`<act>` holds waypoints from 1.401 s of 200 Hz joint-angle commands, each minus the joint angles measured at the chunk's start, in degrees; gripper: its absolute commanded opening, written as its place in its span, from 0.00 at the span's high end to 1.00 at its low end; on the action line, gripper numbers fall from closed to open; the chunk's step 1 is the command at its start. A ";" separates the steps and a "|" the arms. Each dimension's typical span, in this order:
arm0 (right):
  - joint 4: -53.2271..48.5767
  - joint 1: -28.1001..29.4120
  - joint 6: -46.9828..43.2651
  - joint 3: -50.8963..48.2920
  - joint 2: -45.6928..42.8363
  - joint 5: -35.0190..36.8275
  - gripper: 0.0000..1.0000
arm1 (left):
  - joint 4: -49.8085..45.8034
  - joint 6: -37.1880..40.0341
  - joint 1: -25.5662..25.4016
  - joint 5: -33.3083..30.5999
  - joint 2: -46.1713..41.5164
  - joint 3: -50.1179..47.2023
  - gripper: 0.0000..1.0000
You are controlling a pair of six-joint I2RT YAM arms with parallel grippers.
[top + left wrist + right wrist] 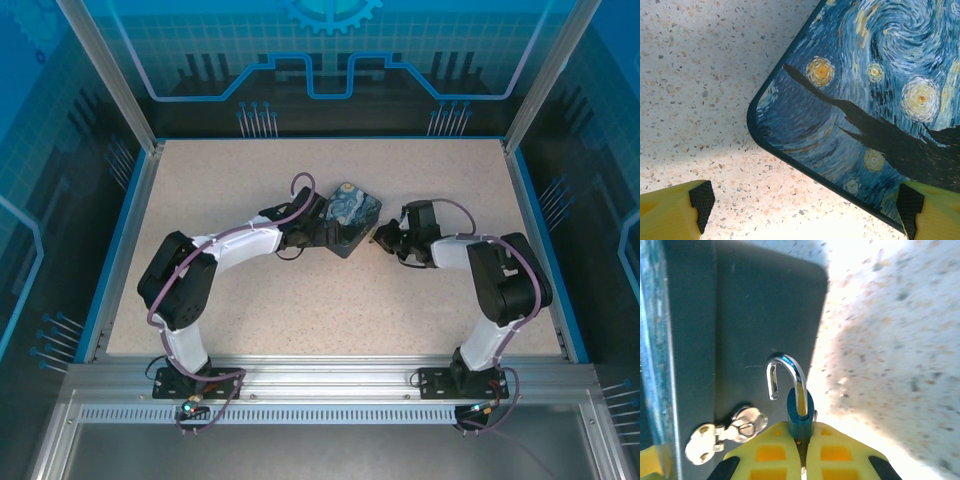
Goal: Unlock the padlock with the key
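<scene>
Right claw point(802, 434): clenched on the padlock point(799, 412), both yellow fingers pinching the small blue body from either side. The keyhole end is buried between the fingers and cannot be read.

Shackle point(790, 365): stands up out of the body as an open hook. Its free end hangs in air, clear of the body and threaded through nothing I can make out.

Latch point(737, 427): a small silvery joined pair just left of the padlock, apart from it, lying against the dark side wall of the Starry Night box point(740, 315). It is fastened to the box.

Left claw point(805, 207): released, jaws wide and grasping nothing. Its black pads point(702, 199) straddle the near corner of the box lid without touching it.

Step in hand, as I judge it: the unlocking itself looks done, since the shackle is sprung. What remains is getting the padlock away.

Next move calls for:
- drawing the right claw back from the box wall with its grip unchanged;
- keeping the hook from snagging the latch on the way;
- closing the left claw on the box only if the box starts to drag.
</scene>
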 commanded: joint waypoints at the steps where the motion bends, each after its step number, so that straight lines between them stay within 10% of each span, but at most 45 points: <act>1: -6.06 1.12 -2.93 0.21 -0.67 5.59 1.00 | -9.38 1.19 0.07 -0.41 3.32 -2.02 0.06; 83: -2.07 -5.19 -1.73 -6.92 -5.57 0.87 1.00 | -9.59 2.19 0.02 2.20 1.32 -0.42 0.01; 122: -4.05 -9.15 -2.25 -11.02 -11.25 -1.02 0.38 | -10.04 2.72 0.05 3.50 -2.44 0.68 0.01; 180: -20.56 -16.28 -8.79 -12.32 -30.57 -0.75 0.04 | -11.62 2.03 3.49 4.00 -13.93 0.05 0.01; 229: -38.30 -19.71 -19.94 -2.90 -38.59 14.10 0.00 | -12.79 4.33 10.60 -0.33 -24.62 -2.63 0.01; 280: -25.50 -18.67 -31.75 -8.24 -40.24 35.28 0.00 | 8.24 18.90 15.71 -15.10 -38.50 -22.25 0.01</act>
